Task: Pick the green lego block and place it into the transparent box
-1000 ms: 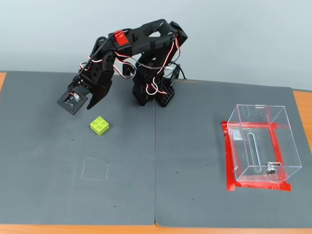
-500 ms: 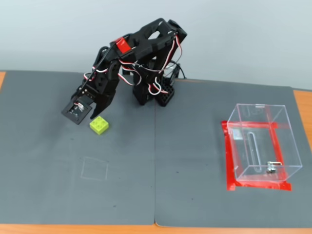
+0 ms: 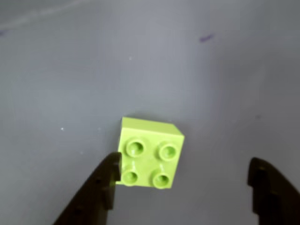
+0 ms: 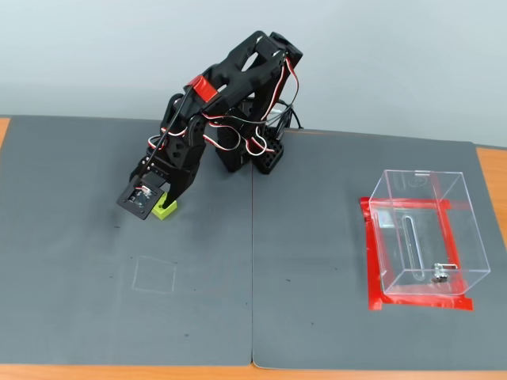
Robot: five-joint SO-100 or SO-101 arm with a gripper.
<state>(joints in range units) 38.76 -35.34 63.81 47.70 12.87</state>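
Note:
The green lego block (image 3: 151, 154) lies studs-up on the grey mat, between my gripper's (image 3: 185, 168) two dark fingers. It sits close to the left finger (image 3: 101, 190) and well apart from the right finger (image 3: 269, 194). The gripper is open. In the fixed view the gripper (image 4: 162, 200) hangs low over the block (image 4: 166, 211), left of the arm's base, and covers most of it. The transparent box (image 4: 424, 233) stands open-topped far to the right with nothing green inside, a small metal latch at its front.
Red tape (image 4: 416, 302) frames the box's footprint on the mat. A faint square outline (image 4: 154, 275) is drawn on the mat in front of the block. The arm's base (image 4: 252, 154) stands at the back centre. Orange table edge (image 4: 491, 170) shows beyond the mat.
The arm has come down and moved right in the fixed view, bringing the open gripper from beside the block to low over it. The block has not moved.

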